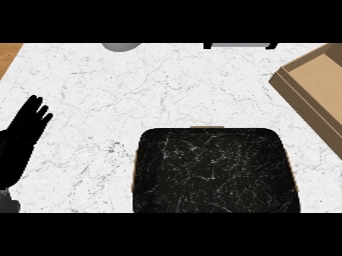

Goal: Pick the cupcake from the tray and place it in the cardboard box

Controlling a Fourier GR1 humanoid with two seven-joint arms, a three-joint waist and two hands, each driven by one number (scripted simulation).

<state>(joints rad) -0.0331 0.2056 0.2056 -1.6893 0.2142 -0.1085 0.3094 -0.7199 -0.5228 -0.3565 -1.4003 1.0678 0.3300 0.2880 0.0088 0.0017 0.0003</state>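
One hand (19, 137) shows, the left, resting open with straight fingers at the bench's (93, 90) left edge, holding nothing. The dark tray (216, 172) sits at the front edge, the cardboard box (329, 95) by the right edge. No cupcake shows anywhere.

You've got the tray (217, 170), dark marbled w/ tan rim, lying flat at bottom centre. Cardboard box (326, 97), tan, open top, sits angled at right edge, apart from tray. Cupcake: can't see it.
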